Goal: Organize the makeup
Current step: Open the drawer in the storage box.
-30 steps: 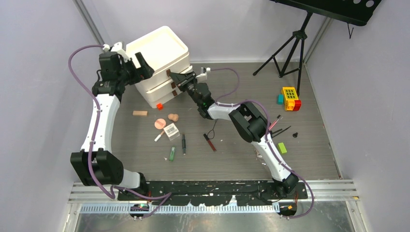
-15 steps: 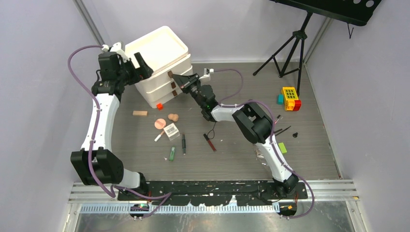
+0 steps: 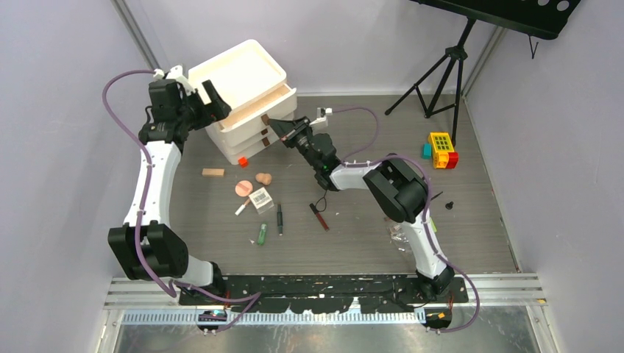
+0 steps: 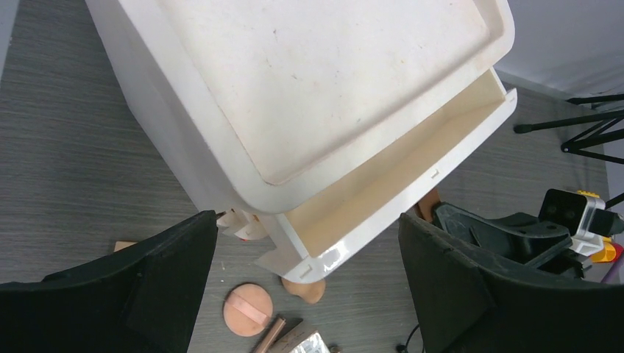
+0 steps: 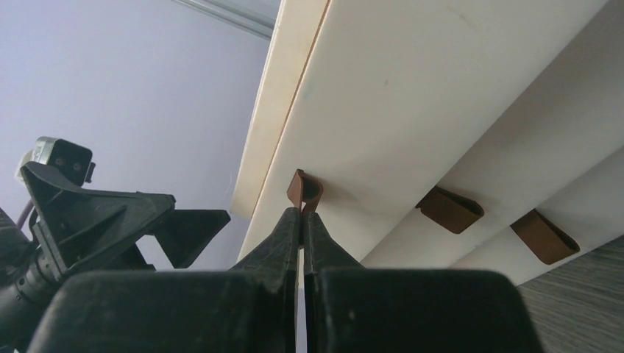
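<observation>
Worktop: grey wood-grain board point(image 3: 353, 243) between lilac walls; a white three-drawer unit point(image 3: 235, 73) stood at its far left
Right hand point(image 5: 302, 213): pinched tight on the brown tab point(image 5: 304, 193) of the top drawer point(image 3: 263, 105); a second before, its jaws were still partly apart at that tab; it had since drawn back toward the right
Top drawer: stood partly out of the unit, its pale inside showing; a second before it sat flush with the two drawers below
Left hand point(image 3: 200, 97): spread wide and holding nothing; it hung over the unit's near left corner, hardly shifted from before
Makeup: pink round puff point(image 3: 243, 188), peach sponges point(image 3: 263, 178), clear barcoded box point(image 3: 261, 198), white tube point(image 3: 241, 208), green tube point(image 3: 262, 234), black pencil point(image 3: 279, 219) and red pencil point(image 3: 319, 217) lay loose on the worktop in front of the unit; none had moved
Other things: small red cube point(image 3: 242, 161) sat at the unit's foot; toy blocks point(image 3: 440, 150) sat far right
</observation>
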Available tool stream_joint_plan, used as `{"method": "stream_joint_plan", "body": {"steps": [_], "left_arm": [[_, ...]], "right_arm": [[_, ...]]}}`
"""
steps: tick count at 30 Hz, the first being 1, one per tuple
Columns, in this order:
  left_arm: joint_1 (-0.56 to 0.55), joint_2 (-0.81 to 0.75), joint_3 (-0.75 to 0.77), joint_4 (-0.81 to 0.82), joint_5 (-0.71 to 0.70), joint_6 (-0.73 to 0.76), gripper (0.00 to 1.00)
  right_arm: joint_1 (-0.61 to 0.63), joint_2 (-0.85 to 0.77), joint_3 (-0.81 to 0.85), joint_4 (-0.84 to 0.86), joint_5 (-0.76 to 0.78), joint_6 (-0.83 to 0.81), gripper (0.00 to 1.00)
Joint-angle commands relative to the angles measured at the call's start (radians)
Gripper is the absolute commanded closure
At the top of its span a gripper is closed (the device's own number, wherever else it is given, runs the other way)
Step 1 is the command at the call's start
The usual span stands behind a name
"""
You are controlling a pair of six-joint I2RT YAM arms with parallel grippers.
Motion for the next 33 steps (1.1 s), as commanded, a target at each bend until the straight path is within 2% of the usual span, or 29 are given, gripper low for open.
{"method": "stream_joint_plan", "body": {"steps": [1,14,33], "left_arm": [[0.007,-0.001,0.008,0.037,0.011,-0.014,0.04],[0.009,-0.006,0.011,0.031,0.017,-0.014,0.04],[0.009,-0.012,0.007,0.028,0.019,-0.011,0.04]], "right_arm": [[0.007,-0.111,-0.059,0.086,0.002,-0.035,1.0],[0.007,-0.212,-0.215,0.106,0.023,-0.056,1.0],[0.007,-0.301,-0.346,0.123,0.035,-0.066,1.0]]}}
